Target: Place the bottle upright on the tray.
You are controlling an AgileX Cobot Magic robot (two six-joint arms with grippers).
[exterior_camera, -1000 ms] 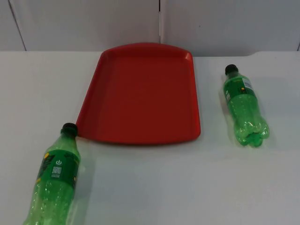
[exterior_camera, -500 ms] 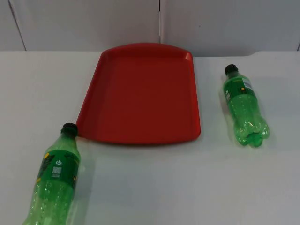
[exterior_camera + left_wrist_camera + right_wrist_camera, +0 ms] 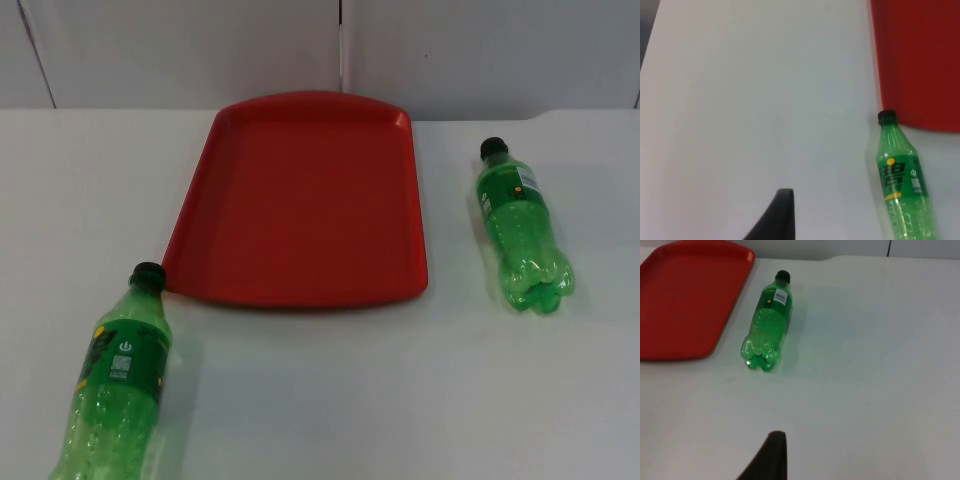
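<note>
An empty red tray (image 3: 300, 200) lies at the middle back of the white table. Two green bottles with black caps lie on their sides. One bottle (image 3: 115, 385) is at the front left, its cap close to the tray's front left corner. The other bottle (image 3: 520, 225) lies right of the tray, cap toward the wall. In the left wrist view my left gripper (image 3: 781, 215) is over bare table, apart from the left bottle (image 3: 902, 185) and the tray (image 3: 920, 60). My right gripper (image 3: 771, 457) is well back from the right bottle (image 3: 767, 322) and the tray (image 3: 685, 300).
The grey partition wall (image 3: 340, 50) closes the table's far side behind the tray. White table (image 3: 330, 390) stretches between the two bottles in front of the tray.
</note>
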